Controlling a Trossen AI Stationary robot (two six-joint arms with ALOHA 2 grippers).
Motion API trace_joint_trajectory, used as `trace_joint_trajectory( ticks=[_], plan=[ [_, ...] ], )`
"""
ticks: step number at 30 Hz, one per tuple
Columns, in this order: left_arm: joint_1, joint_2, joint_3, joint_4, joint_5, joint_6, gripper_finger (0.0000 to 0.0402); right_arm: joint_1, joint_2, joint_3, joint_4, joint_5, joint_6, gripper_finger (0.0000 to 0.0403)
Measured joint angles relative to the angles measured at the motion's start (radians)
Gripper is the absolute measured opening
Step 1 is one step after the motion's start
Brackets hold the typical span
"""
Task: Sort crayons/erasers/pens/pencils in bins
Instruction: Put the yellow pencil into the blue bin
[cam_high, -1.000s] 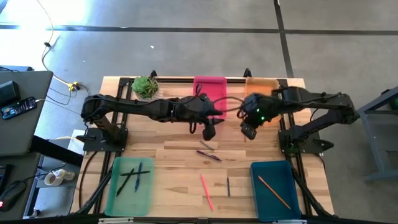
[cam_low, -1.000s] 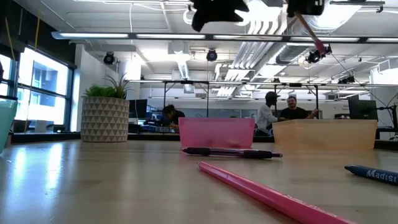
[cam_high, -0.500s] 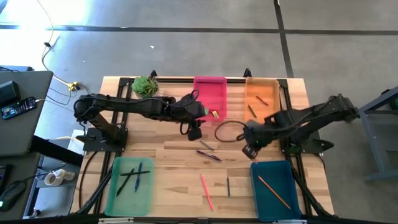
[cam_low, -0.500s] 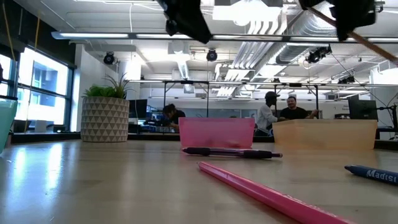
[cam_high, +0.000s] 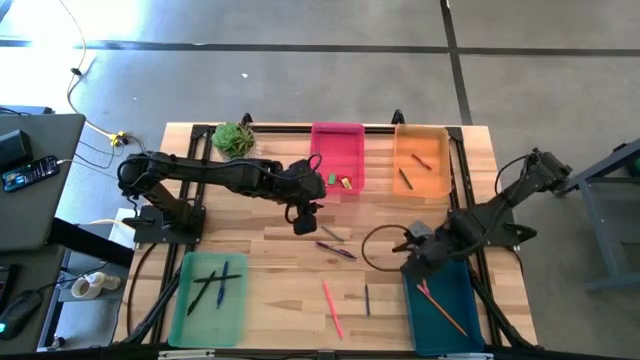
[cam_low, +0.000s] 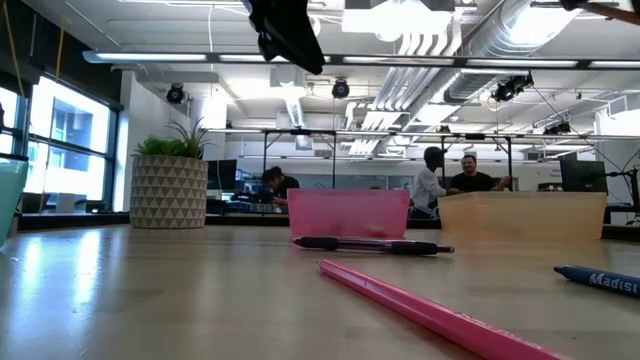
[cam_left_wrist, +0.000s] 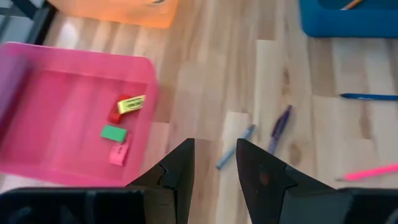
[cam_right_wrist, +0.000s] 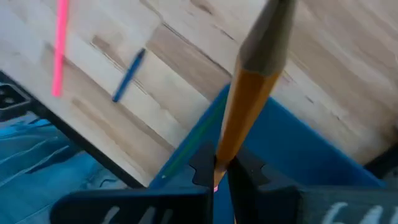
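My right gripper (cam_high: 418, 270) hangs over the far left corner of the teal bin (cam_high: 450, 318), shut on an orange pencil (cam_right_wrist: 249, 93). Another orange pencil (cam_high: 442, 310) lies in that bin. My left gripper (cam_left_wrist: 214, 179) stands open and holds nothing, above the table near the pink bin (cam_high: 338, 150), which holds several erasers (cam_left_wrist: 121, 121). A purple pen (cam_left_wrist: 280, 123), a short blue stick (cam_left_wrist: 235, 148), a blue pen (cam_high: 367, 298) and a pink pencil (cam_high: 332, 308) lie flat on the table. The orange bin (cam_high: 420, 150) holds crayons (cam_high: 405, 178). Dark pens (cam_high: 220, 282) lie in the green bin (cam_high: 190, 310). My right gripper pinches the orange pencil's shaft (cam_right_wrist: 225, 149) between its two fingers (cam_right_wrist: 202, 163). The gripper points steeply down from above. The rest of the pencil rises away from the fingers, its grey tapered end (cam_right_wrist: 273, 25) free. The pencil is lifted clear, over the teal bin's corner.
A potted plant (cam_high: 235, 140) stands at the table's far left. A dark cable loop (cam_high: 385, 245) hangs beside my right gripper. Bare wood lies between the green bin and the loose sticks. People sit in the room behind the table (cam_low: 450, 180).
My right gripper has swung from beside the orange bin toward the table's near edge and down, over the teal bin's corner. It rolled on the way and kept the pencil. My left gripper has moved toward the table's left edge and tipped further down.
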Motion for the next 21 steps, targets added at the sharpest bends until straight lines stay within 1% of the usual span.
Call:
trace_joint_trajectory(
  ticks=[4,7,11,15,21],
  plan=[
    [0.000,0.004,0.000,0.001,0.056,-0.002,0.0106,0.071,0.043,0.000,-0.004,0.001,0.080,0.0007],
    [0.000,0.006,0.000,0.000,0.068,-0.030,0.0106,0.113,0.085,0.000,-0.005,-0.011,0.121,0.0007],
    [-0.002,0.007,0.000,0.000,0.068,-0.088,0.0106,0.154,0.140,0.000,-0.009,-0.046,0.123,0.0007],
    [-0.008,0.007,0.000,0.000,0.070,-0.106,0.0106,0.182,0.186,0.000,-0.023,-0.048,0.122,0.0007],
    [-0.024,0.030,-0.003,0.002,0.122,-0.109,0.0106,0.223,0.243,0.000,-0.022,-0.048,0.121,0.0007]
  ],
)
